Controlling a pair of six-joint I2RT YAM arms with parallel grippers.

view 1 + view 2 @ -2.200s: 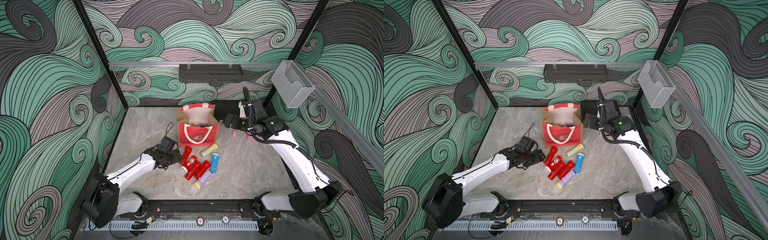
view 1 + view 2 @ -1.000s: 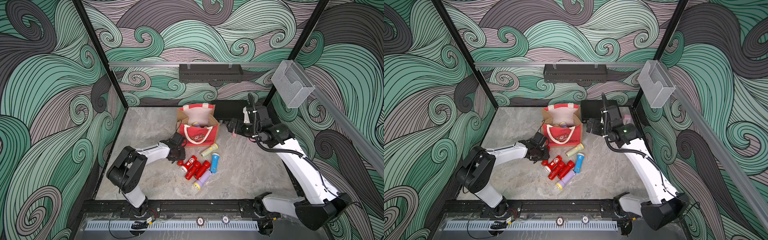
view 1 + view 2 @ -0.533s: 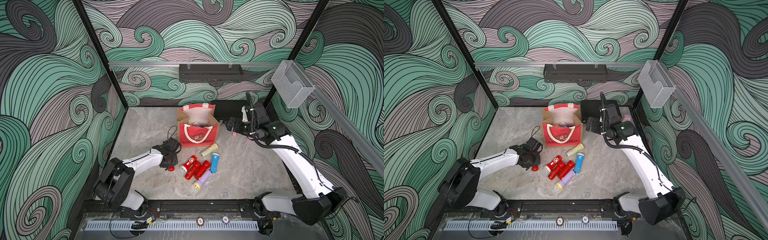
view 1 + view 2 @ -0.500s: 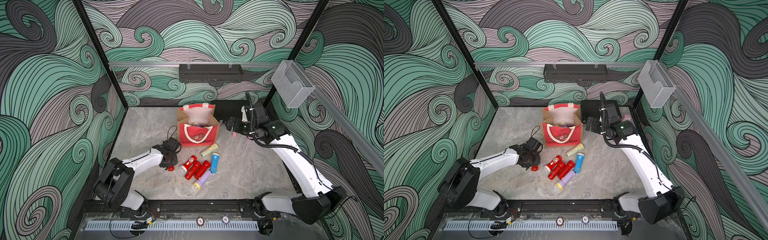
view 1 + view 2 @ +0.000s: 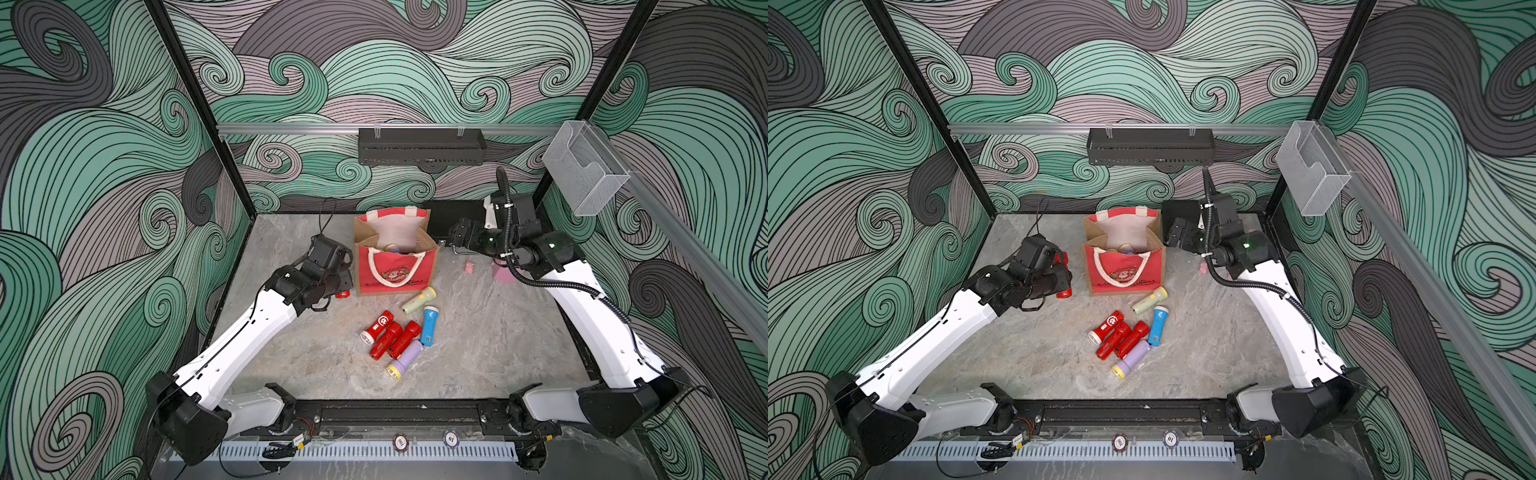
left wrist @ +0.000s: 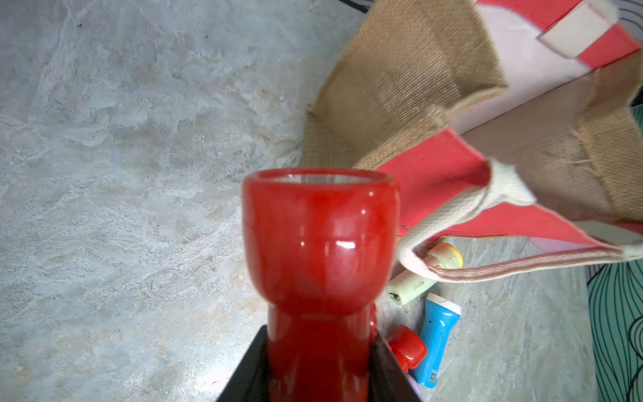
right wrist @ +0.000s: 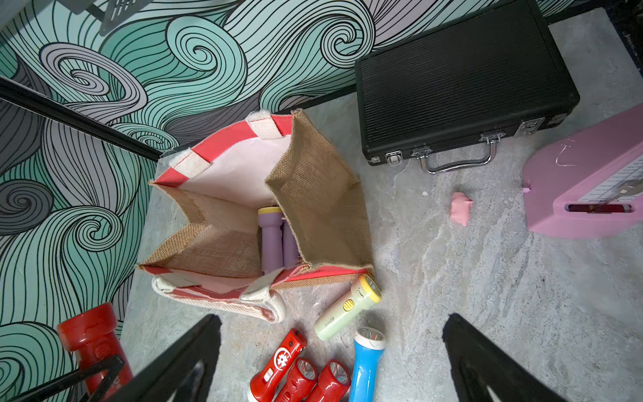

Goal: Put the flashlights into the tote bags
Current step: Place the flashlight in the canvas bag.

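The tote bag (image 5: 395, 270) (image 5: 1125, 274) (image 7: 313, 195) stands open at the back middle, with lilac flashlights (image 7: 269, 236) inside. My left gripper (image 5: 338, 286) (image 5: 1059, 286) (image 6: 318, 344) is shut on a red flashlight (image 6: 320, 243) (image 5: 343, 295) (image 7: 90, 330), held off the table by the bag's left side. In front of the bag lie a pale green flashlight (image 5: 419, 301), a blue one (image 5: 428, 325), three red ones (image 5: 386, 340) and a lilac one (image 5: 405, 359). My right gripper (image 5: 451, 245) (image 5: 1173, 235) (image 7: 332, 318) hangs open by the bag's right side.
A black hard case (image 7: 462, 80) (image 5: 453, 214) lies against the back wall right of the bag. A pink metronome (image 7: 591, 181) and a small pink lump (image 7: 460, 208) lie at the right. A black shelf (image 5: 419, 145) and clear holder (image 5: 582, 174) hang on the walls.
My left gripper has carried the red flashlight from the pile's left side up and back to the bag's left side. The right gripper has stayed open near the bag, shifting slightly.
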